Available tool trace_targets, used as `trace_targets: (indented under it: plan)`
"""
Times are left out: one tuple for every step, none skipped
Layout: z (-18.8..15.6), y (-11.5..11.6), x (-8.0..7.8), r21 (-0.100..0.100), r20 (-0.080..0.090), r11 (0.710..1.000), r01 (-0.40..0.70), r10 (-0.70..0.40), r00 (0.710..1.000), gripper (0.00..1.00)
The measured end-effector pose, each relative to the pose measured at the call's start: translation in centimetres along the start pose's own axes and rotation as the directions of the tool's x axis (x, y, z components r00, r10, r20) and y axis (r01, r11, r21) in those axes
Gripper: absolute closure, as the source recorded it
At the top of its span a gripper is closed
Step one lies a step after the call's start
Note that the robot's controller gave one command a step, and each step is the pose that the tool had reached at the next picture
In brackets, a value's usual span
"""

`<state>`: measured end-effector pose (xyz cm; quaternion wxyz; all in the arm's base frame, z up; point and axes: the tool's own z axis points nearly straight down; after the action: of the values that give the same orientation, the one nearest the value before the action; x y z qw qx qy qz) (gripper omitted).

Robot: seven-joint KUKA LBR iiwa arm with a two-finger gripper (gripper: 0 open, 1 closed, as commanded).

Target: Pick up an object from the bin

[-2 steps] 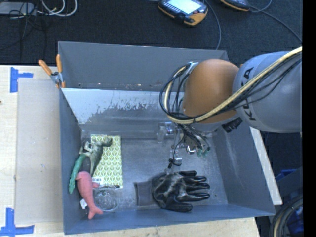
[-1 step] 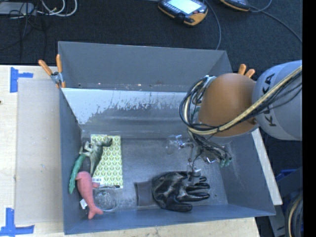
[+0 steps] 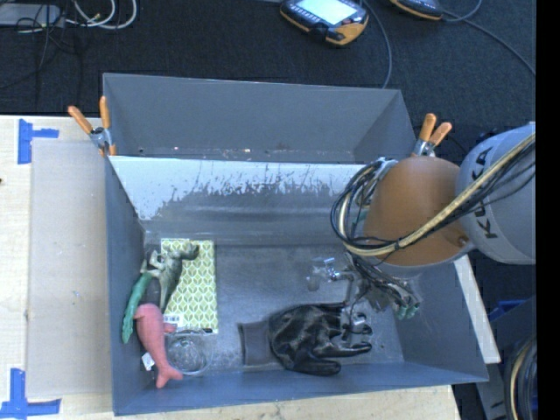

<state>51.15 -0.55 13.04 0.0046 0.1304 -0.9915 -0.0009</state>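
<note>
**Robot jaws low over the right end of a crumpled black thing in a grey bin**

A grey metal bin (image 3: 262,129) is seen from above, with 1 robot arm reaching in from the right. The arm's rounded orange wrist cover (image 3: 411,213) is looped with dark cables. Below it the jaws hang low in the near right part of the bin. Whether they are apart or together cannot be told, as metal parts and wiring crowd that spot.

The jaws stand at the right end of a black crumpled thing (image 3: 302,344), which lies just beside the near wall. Its long axis runs left to right, so most of it stretches leftward from the jaws. It looks soft, glossy and folded, perhaps a glove or a bag, and whether the jaws touch it is unclear. A grasp here would likely gather a fold rather than a firm edge.

Well apart, in the near left corner, lie 4 other things:
- a flat green-patterned packet (image 3: 194,291)
- a matte pink fish-shaped toy (image 3: 156,339)
- a slender green toy (image 3: 134,300)
- a small clear round piece (image 3: 186,354)
</note>
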Motion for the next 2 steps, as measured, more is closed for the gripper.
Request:
trace_targets:
  plan:
    - [4.6, 1.2, -2.2, 0.002, 0.004, 0.974, 0.225, -0.225, 0.974, 0.00]
    - [6.1, 0.8, 0.3, -0.002, -0.005, 0.988, 0.155, -0.155, 0.988, 1.00]
